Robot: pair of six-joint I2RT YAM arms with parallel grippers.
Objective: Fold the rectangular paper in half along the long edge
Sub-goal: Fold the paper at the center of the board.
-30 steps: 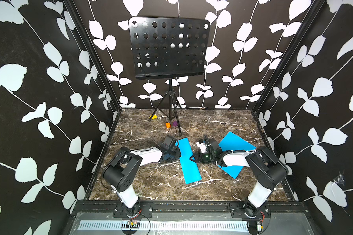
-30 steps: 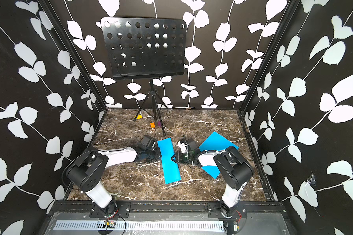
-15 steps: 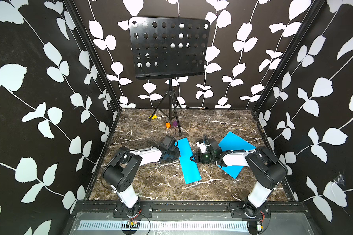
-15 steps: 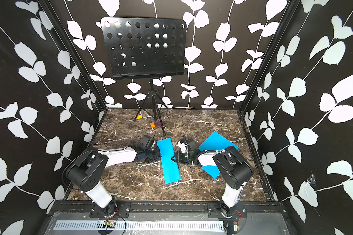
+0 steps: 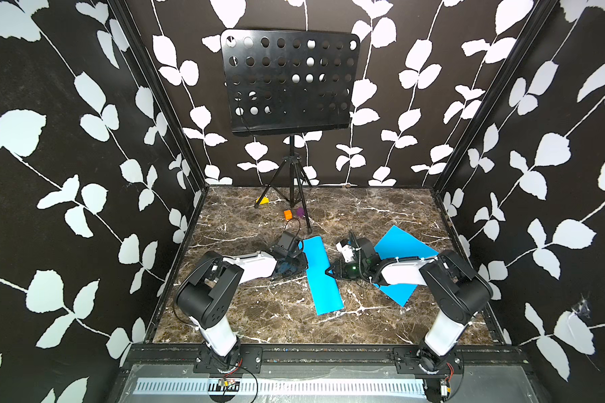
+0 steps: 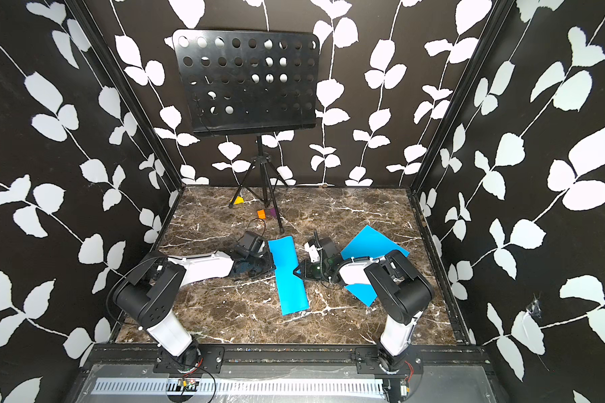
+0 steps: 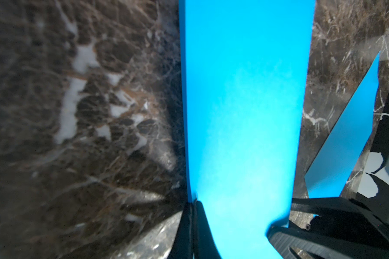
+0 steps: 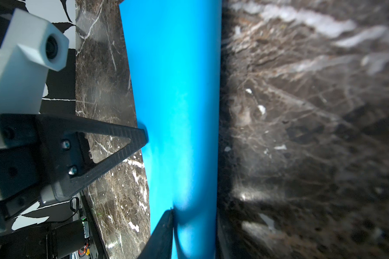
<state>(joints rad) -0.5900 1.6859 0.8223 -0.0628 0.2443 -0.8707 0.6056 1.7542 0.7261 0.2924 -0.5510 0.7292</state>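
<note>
Both my claws flank the paper (image 5: 321,275): left gripper (image 7: 192,208) shut at one long edge, right gripper (image 5: 329,273) jaws parted at the other, long axis running between them.

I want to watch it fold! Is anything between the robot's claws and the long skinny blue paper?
Nothing visible is. The left gripper sits shut against one long edge of the folded blue paper, and the right gripper, jaws apart, is at the opposite edge.

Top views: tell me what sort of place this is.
Probably a staged robot test booth: leaf-print walls box in a marble-look tabletop, robot arms are mounted along its front, a music stand at the back.
</note>
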